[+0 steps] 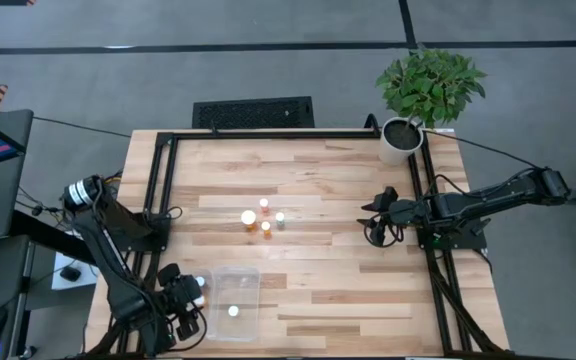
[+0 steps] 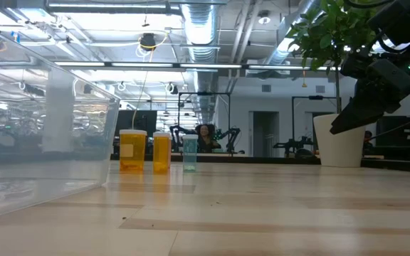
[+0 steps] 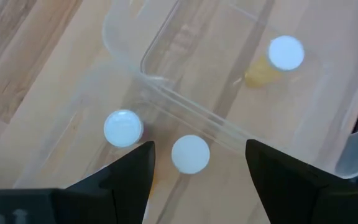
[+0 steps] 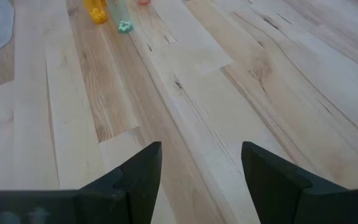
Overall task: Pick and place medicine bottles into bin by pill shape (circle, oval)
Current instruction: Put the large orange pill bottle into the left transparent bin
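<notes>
The left claw [image 1: 190,300] hovers with jaws wide apart and empty over the left bin, a white-capped bottle [image 3: 190,154] standing upright directly between its fingers in the left wrist view, a second [image 3: 123,128] just beside. One bottle [image 1: 233,311] already stands inside the right bin and at least two in the left one, while the remaining cluster [image 1: 264,218] stands mid-worktop [image 1: 318,180], well apart. The right claw [image 1: 373,215] waits open and empty at the right; only the wrist view shows the bottle's alignment, which the high view leaves unclear.
</notes>
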